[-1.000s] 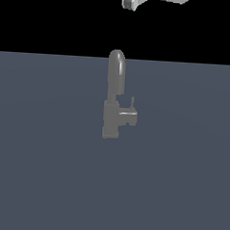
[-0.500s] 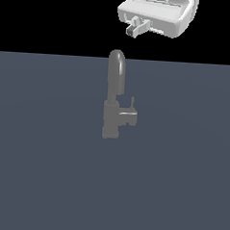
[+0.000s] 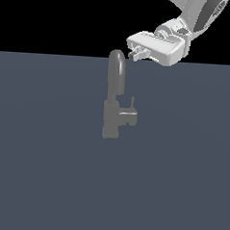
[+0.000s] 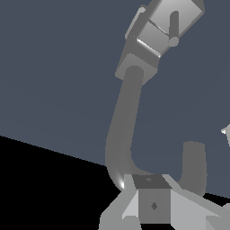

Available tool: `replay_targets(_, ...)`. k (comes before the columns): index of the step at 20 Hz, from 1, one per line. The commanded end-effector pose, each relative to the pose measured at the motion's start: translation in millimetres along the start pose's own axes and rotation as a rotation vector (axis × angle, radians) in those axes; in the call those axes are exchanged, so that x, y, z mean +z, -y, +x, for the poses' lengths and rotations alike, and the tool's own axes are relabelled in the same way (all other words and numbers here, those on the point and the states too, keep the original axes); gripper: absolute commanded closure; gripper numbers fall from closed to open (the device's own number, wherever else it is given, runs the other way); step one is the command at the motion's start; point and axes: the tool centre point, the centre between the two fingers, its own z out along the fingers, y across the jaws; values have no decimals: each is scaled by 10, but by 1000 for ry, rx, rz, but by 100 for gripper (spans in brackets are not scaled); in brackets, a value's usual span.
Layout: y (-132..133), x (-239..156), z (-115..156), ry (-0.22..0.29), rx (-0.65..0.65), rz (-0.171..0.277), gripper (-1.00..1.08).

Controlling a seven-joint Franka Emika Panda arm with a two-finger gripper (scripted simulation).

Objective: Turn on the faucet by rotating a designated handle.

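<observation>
The grey faucet [image 3: 112,117] stands on a dark grey surface, with its tall arched spout [image 3: 116,71] rising from a blocky base. The handle [image 3: 129,117] is a short stub off the base toward the exterior view's right, with a thin pin lever [image 3: 132,102] standing up from it. My gripper [image 3: 135,53] hangs above the handle, just to the exterior view's right of the spout's top, touching nothing. Its fingers look pressed together and empty. In the wrist view the gripper [image 4: 152,197] sits over the spout's arch [image 4: 123,130], with the handle [image 4: 173,24] beyond it.
The flat dark grey surface [image 3: 45,180] spreads all around the faucet. The white arm [image 3: 197,16] comes in from the upper part of the exterior view's right.
My gripper has come down from the top edge of the exterior view to the level of the spout's top. The faucet and its handle have not moved.
</observation>
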Motion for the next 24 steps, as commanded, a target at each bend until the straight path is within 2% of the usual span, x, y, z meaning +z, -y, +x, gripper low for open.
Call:
replay_targets(1, 14, 10, 192, 50, 40, 45, 108)
replay_targets(9, 12, 123, 839, 218, 180, 197, 108)
replay_targets(14, -14, 233, 1170, 307, 255, 278, 108)
replay_targets(19, -41, 339, 1401, 370, 309, 336, 108)
replay_targets(24, -56, 402, 1510, 400, 336, 365, 108)
